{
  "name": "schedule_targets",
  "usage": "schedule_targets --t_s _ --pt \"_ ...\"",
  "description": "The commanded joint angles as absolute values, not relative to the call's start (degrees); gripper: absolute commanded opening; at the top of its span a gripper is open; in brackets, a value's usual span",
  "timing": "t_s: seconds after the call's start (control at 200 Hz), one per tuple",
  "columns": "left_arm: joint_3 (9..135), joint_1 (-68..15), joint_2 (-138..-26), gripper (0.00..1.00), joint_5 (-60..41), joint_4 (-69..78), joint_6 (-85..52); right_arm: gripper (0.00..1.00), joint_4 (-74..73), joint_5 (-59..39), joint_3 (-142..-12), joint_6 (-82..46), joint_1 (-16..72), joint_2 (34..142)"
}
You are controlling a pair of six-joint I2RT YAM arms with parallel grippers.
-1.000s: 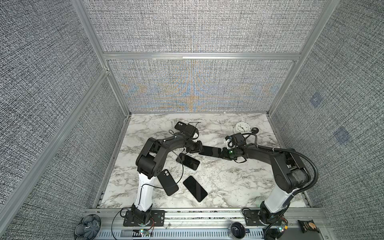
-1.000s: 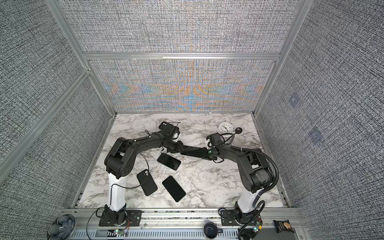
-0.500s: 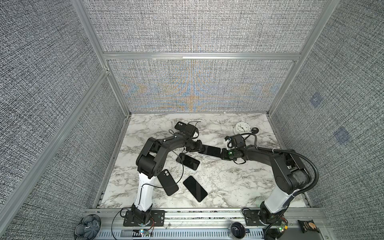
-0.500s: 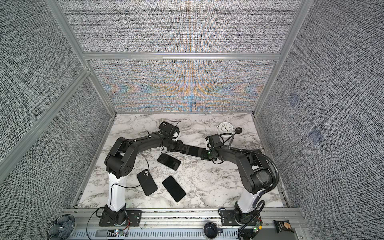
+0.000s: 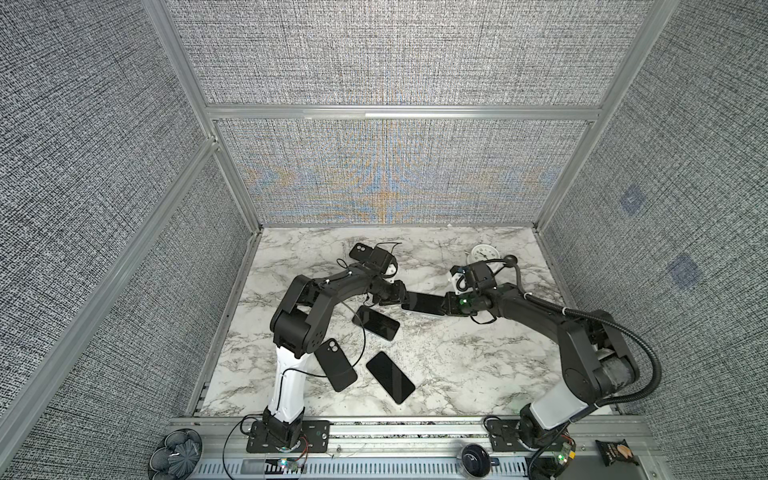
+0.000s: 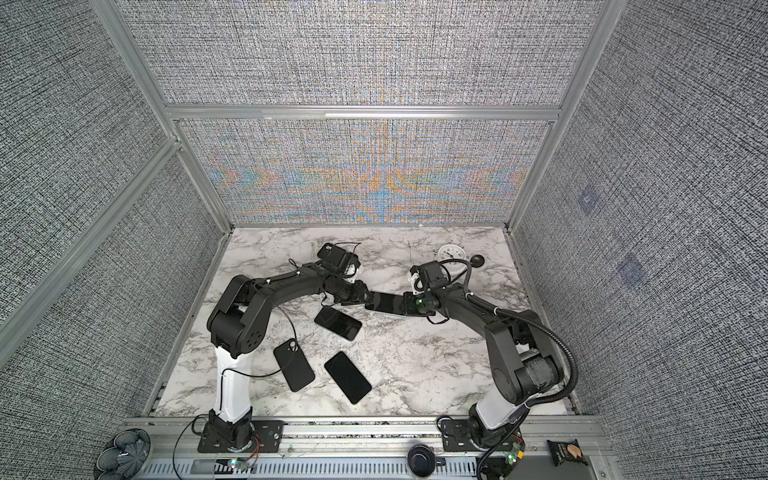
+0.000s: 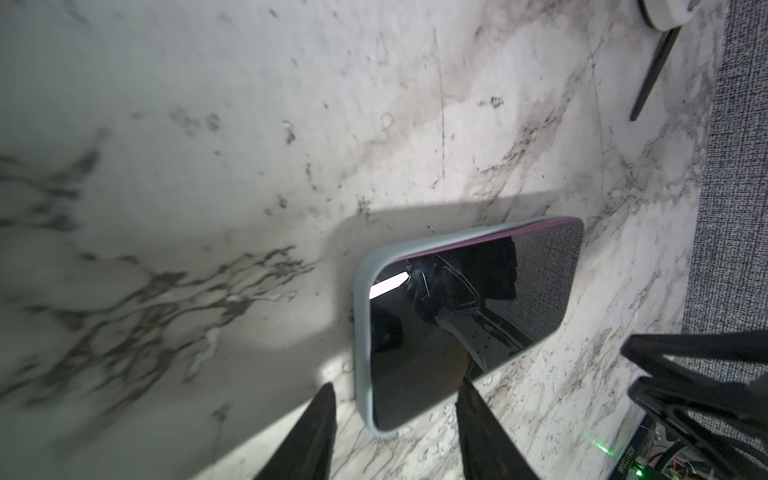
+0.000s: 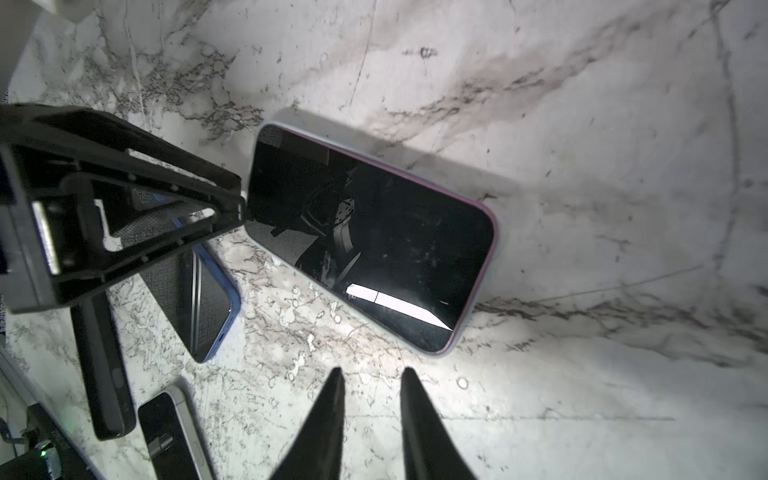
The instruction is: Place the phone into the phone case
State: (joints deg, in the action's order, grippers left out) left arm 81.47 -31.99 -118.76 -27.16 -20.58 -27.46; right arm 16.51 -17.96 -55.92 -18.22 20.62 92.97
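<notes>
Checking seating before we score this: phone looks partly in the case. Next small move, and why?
Probably press down with the right gripper on the phone end nearest it: its pink edge shows above the case lip there, so likely unseated.

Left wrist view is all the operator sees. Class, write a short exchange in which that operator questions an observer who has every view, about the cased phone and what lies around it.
Operator: Is the right gripper holding the phone?
Observer: No. The right wrist view shows its fingertips apart with nothing between them, short of the phone's end.
Operator: What else lies nearby?
Observer: In both top views a second phone, a third phone and a black case lie flat, apart from the one you see.
</notes>
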Motion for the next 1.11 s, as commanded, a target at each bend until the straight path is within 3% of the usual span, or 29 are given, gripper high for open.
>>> schedule_targets --t_s 0.0,0.23,0.41,0.7,1.1 --pt "81.9 -31.3 -116.2 0.54 -26.1 -23.0 -25.7 0.37 20.0 -16.9 -60.2 -14.6 20.1 94.9" --pt "76.7 -33.6 -114.1 0.58 -30.1 -18.8 -30.0 0.59 20.9 -17.6 -71.7 -10.7 18.8 107.4" --pt "74.3 -37.4 -114.1 0.59 -30.4 -16.3 -32.4 0.67 23.2 -19.0 -76.5 -9.3 18.7 112.7" --pt "76.3 -37.5 -116.3 0.59 -29.8 -16.9 -31.7 0.66 24.1 -22.4 -73.9 -9.4 18.7 112.0" --pt "79.5 -37.3 -120.3 0.58 -30.8 -16.5 -31.9 0.53 23.1 -24.4 -63.1 -12.6 19.6 103.8"
